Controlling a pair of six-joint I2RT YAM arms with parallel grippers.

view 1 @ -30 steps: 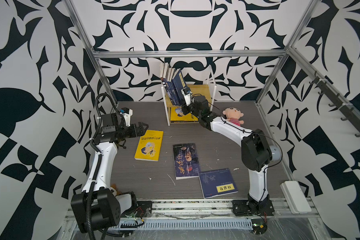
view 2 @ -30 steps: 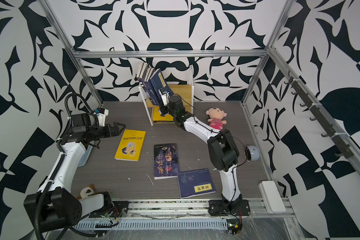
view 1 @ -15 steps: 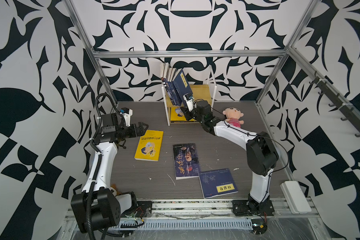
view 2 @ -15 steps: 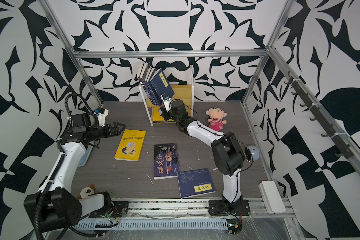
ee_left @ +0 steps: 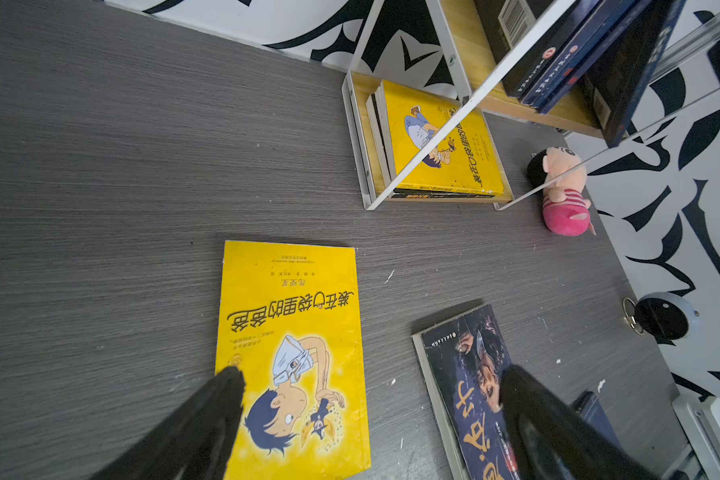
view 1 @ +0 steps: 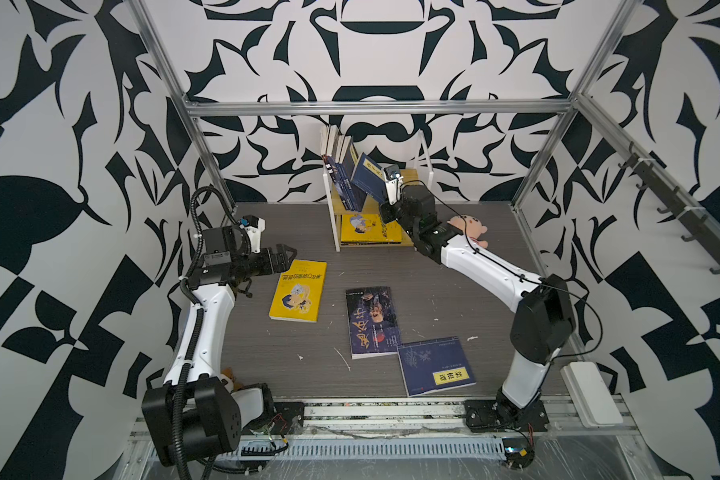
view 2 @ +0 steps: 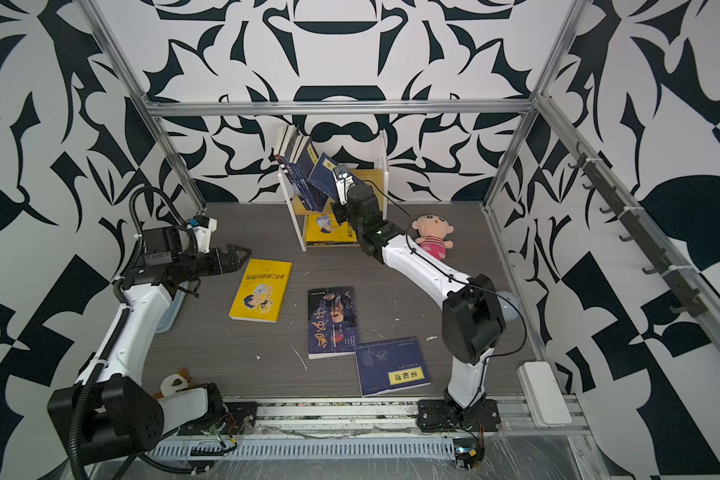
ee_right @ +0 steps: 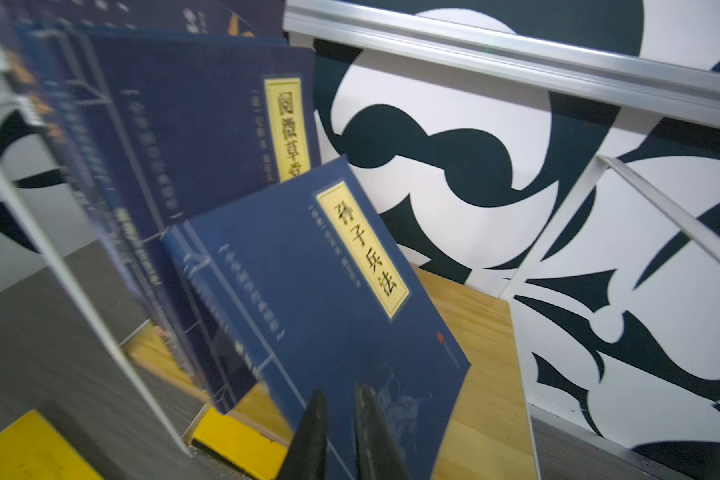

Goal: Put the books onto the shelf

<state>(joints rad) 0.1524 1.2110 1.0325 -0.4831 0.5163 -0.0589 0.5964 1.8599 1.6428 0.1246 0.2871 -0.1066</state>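
Left arm bent at the elbow, forearm reaching level over the left side of the table (view 1: 454, 291); the left gripper (view 1: 287, 260) hovers with its black fingers spread wide by the far left corner of a bright yellow book (view 1: 298, 291) lying flat, cartoon figure facing up. Right arm stretched long toward the middle of the table's far edge, where the shelf (ee_right: 479, 332) stands: pale wooden boards in a thin white metal frame. The right gripper (ee_right: 339, 395) has its fingers almost pressed together, both tips in front of the lower corner of a navy book (ee_right: 321, 291) with a yellow title label, not clamped around it. That book leans tilted on the upper board against a row of navy paperbacks. The lower board holds a flat stack topped by a yellow book (view 1: 368, 228). Mid-table lies a dark book (view 1: 373, 322) with gold calligraphy; its corner meets a navy book (view 1: 435, 365) near the front edge. A pink plush doll (view 2: 433, 235) lies just right of the shelf.
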